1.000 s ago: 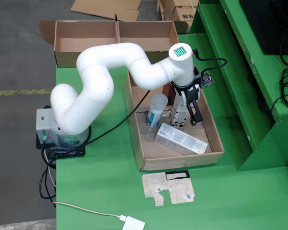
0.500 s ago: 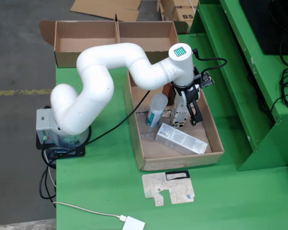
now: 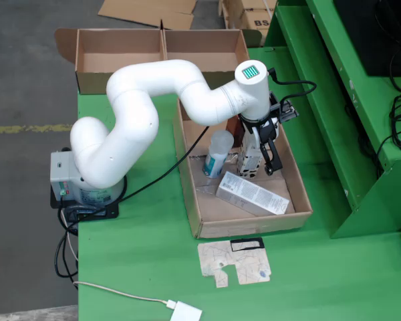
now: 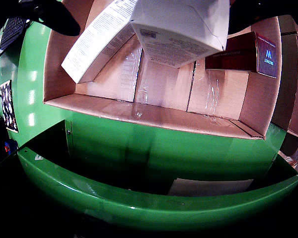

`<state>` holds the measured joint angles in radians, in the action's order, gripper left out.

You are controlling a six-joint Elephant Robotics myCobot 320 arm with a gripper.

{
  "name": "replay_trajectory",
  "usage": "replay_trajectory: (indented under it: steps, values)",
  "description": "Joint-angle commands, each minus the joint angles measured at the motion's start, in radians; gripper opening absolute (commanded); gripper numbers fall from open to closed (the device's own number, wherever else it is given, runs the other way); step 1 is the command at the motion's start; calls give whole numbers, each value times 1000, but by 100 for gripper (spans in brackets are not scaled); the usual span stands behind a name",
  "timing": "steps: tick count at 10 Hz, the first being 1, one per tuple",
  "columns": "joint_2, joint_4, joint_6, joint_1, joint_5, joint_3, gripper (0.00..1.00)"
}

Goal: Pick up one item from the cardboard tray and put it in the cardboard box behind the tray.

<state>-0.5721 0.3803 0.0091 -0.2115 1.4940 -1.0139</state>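
White carton (image 4: 181,29) between fingers (image 3: 275,155), in tray (image 3: 207,227)

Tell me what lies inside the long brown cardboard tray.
Inside the long brown cardboard tray a white printed carton lies flat, a translucent plastic bottle stands, and the gripper's open fingers are around a white box. A dark red box is hidden overhead.

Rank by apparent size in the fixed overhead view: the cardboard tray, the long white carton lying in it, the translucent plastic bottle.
1. Brown cardboard tray, clearly largest.
2. Long white carton.
3. Translucent plastic bottle, smallest, though it stands upright, so the overhead angle foreshortens it.
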Motion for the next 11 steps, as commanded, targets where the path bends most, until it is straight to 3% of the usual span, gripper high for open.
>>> replay_trajectory:
  steps: [1,8,11]
  values:
    - [46,13,5,-4,-5,20,70]
    - [46,13,5,-4,-5,20,0]
    - [46,13,5,-4,-5,20,0]
